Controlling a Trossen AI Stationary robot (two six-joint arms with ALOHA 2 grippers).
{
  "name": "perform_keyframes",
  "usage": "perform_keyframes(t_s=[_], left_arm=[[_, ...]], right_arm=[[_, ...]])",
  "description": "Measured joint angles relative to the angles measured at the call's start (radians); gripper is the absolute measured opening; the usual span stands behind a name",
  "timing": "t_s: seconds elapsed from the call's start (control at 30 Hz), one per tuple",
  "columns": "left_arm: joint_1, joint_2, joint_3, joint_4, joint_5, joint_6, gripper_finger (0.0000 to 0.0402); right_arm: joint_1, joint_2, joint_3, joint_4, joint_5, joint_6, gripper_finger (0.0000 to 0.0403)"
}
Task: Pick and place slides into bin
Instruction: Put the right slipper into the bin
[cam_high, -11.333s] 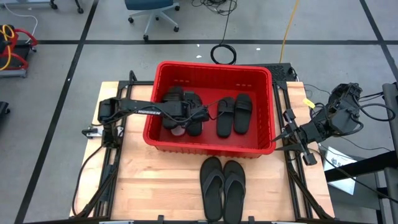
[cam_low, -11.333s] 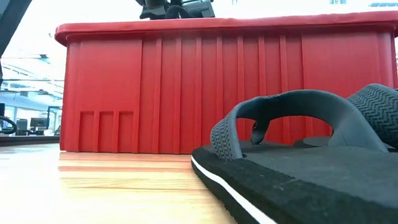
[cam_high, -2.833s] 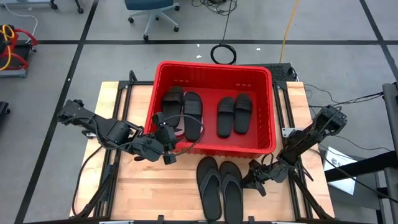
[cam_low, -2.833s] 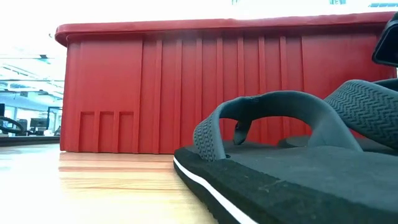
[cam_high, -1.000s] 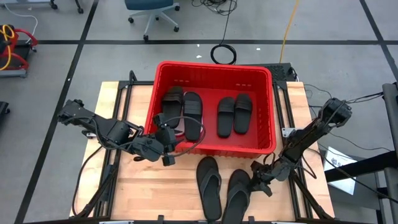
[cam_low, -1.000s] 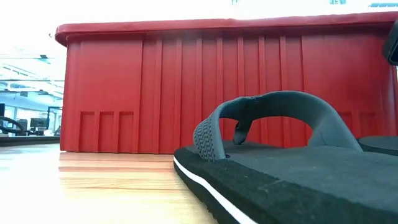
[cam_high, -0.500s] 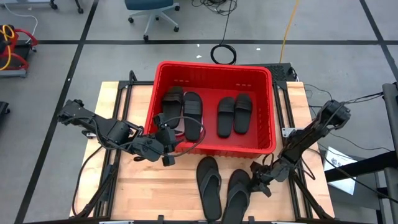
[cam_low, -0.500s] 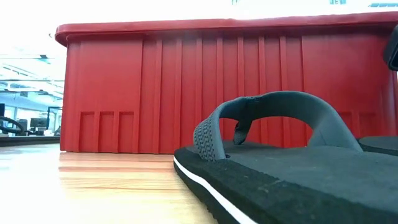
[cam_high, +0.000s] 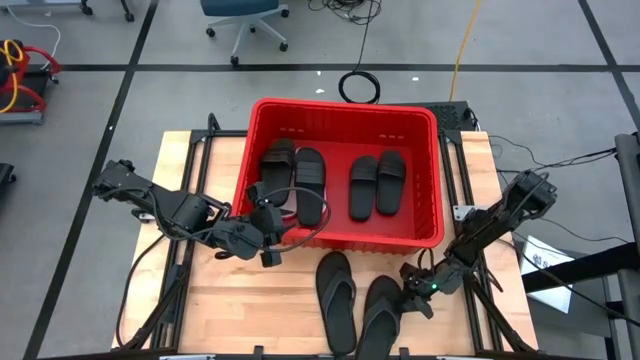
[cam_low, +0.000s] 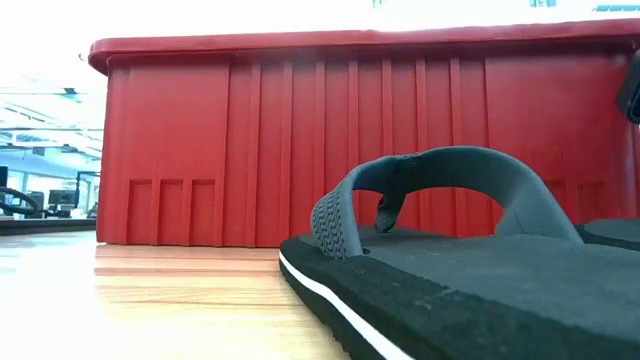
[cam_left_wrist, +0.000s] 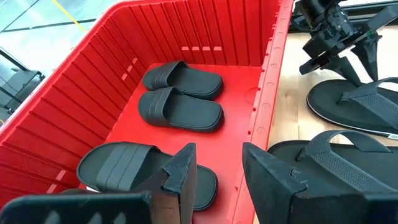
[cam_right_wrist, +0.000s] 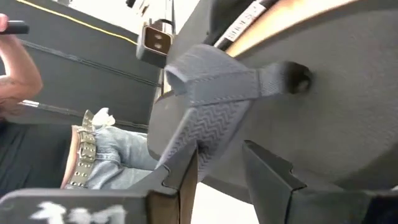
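The red bin (cam_high: 340, 243) stands at the table's far middle. In it lie two pairs of black wide-strap slides (cam_high: 310, 180) (cam_high: 378, 185) on their soles. Two black flip-flops rest on the table in front of the bin, the left one (cam_high: 337, 300) and the right one (cam_high: 383, 312). My right gripper (cam_high: 410, 297) is low at the right flip-flop's right side, open. One side arm of the thong strap (cam_right_wrist: 205, 124) runs down into the gap between its fingers. My left gripper (cam_high: 268, 250) hovers open by the bin's near left corner, with nothing between its fingers. My right gripper (cam_right_wrist: 221, 155) comes in low from the table's right, with the strap's side arm (cam_right_wrist: 200, 144) between its open fingers, close to one finger (cam_right_wrist: 183, 171). I cannot tell whether a finger touches the strap. The flip-flop lies on the table.
The bin's near wall (cam_low: 350, 150) rises just behind the flip-flops. Bare wood shows at the table's near left (cam_high: 250, 310). A person in jeans (cam_right_wrist: 106, 149) stands near the table. An office chair (cam_high: 245, 15) and cables lie on the floor behind.
My right arm has moved a long way, and its gripper has come down from the bin's right side to the right flip-flop. Both flip-flops have stayed where they were.
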Motion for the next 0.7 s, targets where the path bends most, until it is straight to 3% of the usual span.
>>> perform_keyframes(t_s=[0.7], left_arm=[[0.000,0.000,0.000,0.000,0.000,0.000,0.0129]], right_arm=[[-0.015,0.071,0.003,0.138,0.037,-0.006,0.0111]])
